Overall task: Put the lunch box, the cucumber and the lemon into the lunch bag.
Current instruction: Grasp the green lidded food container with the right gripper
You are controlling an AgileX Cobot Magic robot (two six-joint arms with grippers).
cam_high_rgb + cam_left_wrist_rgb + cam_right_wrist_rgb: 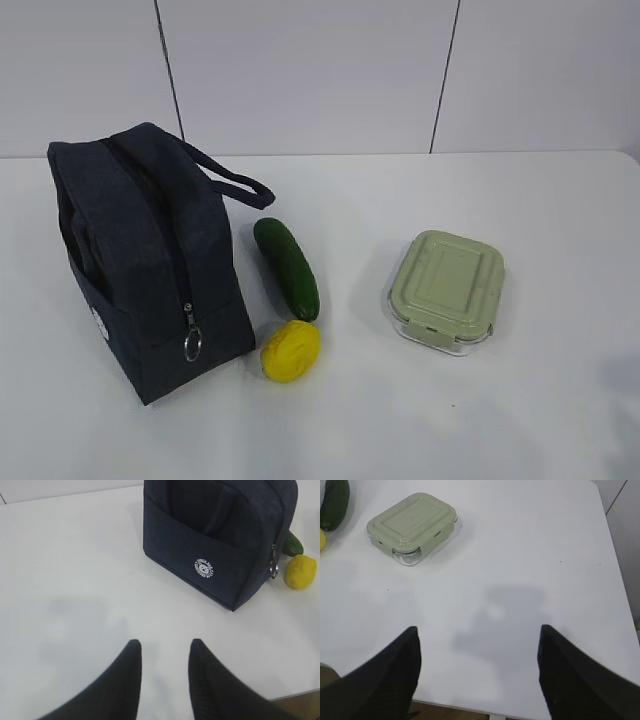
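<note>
Exterior view: the lunch bag [145, 260] stood at the left of the white worktop [500, 400], its zip running toward the camera w/ the ring pull [193, 344] hanging at the near end; whether the zip was shut or partly open couldn't be told. The cucumber [287, 267] lay just right of the bag, long axis running front-to-back, near end touching or nearly touching the lemon [291, 351]. The lunch box [446, 290] sat well apart to the right, lid on. No arms showed here.

Left wrist view: the left gripper [163, 652] hovered over bare worktop, jaws narrowly parted, holding nothing. Bag lay ahead and to the right, logo side facing; lemon and a bit of cucumber peeked past its right edge.

Right wrist view: the right gripper [479, 645] had jaws wide, empty. Lunch box lay ahead and left, turned at a slant to the jaws. Judged: right arm nearer the box, left arm nearer the bag.
</note>
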